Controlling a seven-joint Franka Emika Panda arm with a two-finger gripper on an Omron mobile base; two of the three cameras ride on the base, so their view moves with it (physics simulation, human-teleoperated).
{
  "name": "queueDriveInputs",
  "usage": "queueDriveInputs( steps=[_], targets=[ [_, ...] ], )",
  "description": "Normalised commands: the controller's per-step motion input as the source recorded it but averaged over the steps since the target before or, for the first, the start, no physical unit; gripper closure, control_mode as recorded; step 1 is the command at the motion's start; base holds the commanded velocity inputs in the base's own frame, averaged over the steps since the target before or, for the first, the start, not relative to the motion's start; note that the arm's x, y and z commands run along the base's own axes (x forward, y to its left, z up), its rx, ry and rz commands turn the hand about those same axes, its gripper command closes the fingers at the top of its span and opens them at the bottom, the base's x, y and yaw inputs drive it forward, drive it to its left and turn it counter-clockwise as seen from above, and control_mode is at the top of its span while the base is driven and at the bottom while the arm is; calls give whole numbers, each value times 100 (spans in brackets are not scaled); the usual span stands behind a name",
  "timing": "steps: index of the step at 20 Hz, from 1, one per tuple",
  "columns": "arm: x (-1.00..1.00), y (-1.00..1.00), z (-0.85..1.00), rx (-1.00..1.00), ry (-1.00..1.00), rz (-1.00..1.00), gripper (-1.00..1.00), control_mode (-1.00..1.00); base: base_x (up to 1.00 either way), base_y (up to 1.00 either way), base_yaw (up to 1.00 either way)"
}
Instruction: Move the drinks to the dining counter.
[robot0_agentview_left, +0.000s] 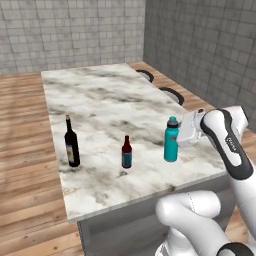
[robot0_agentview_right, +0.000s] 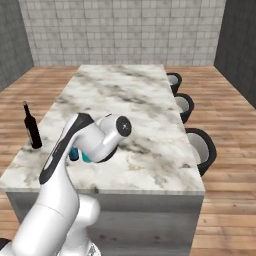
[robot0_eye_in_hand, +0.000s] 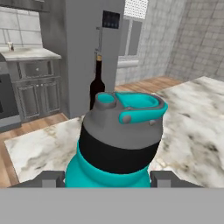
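On the long white-grey veined marble dining counter (robot0_agentview_left: 110, 100), near its near edge, the upright teal water bottle with grey cap (robot0_eye_in_hand: 118, 140) stands between the gripper's (robot0_eye_in_hand: 107, 178) open fingers.

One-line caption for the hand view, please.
Hand straddling the teal water bottle on the white-grey marble counter, dark wine bottle behind.

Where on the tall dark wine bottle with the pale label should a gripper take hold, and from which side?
Grip the tall dark wine bottle around its straight lower body, approaching level from the counter's near edge. It stands upright with open marble around it, and the neck is narrow and would likely tip it.
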Motion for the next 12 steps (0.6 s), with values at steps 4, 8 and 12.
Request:
queueDriveInputs(
  steps=[4,8,12],
  targets=[
    [0,0,0,0,0,0,100,100,0,0,0],
    [0,0,0,0,0,0,100,100,0,0,0],
    [1,0,0,0,2,0,100,-100,0,0,0]
  ],
)
